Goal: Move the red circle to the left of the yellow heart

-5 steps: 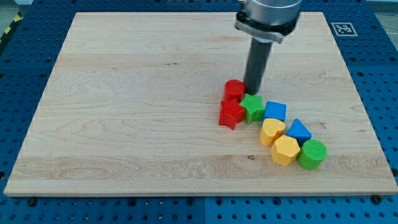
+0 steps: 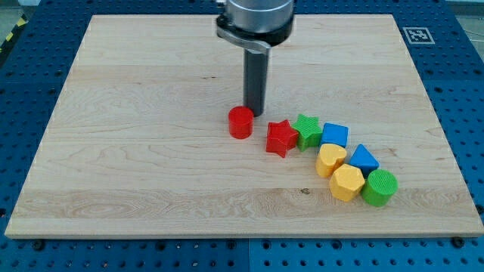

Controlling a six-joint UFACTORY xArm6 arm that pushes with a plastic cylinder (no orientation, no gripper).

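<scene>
Sitting on the wooden board (image 2: 151, 151), the red circle (image 2: 241, 122) is well out to the view's left of the yellow heart (image 2: 330, 159) and a little nearer the view's top. My tip (image 2: 255, 113) is down on the board just beside the red circle, at its upper-right edge, close enough that I can't say whether they touch. It's a bare rod, so there's nothing to open or close and it has hold of nothing.

Taking the yellow heart as the marker: the red star (image 2: 281, 138) is to its upper left, between it and the red circle. The green star (image 2: 308, 130) sits above it, slightly left, against the red star. The blue block (image 2: 335, 135) is right above the heart, the blue triangle-like block (image 2: 364, 159) just to its right, the yellow hexagon (image 2: 347, 182) below it on the right, and the green cylinder (image 2: 380, 187) beyond that.

As a judgement, the job looks largely met in direction: the circle is already on the heart's left. What may remain is bringing it level with the heart, past the red star.

Writing: none readable; only a black-and-white square marker (image 2: 416, 35) at the board's top-right corner.
</scene>
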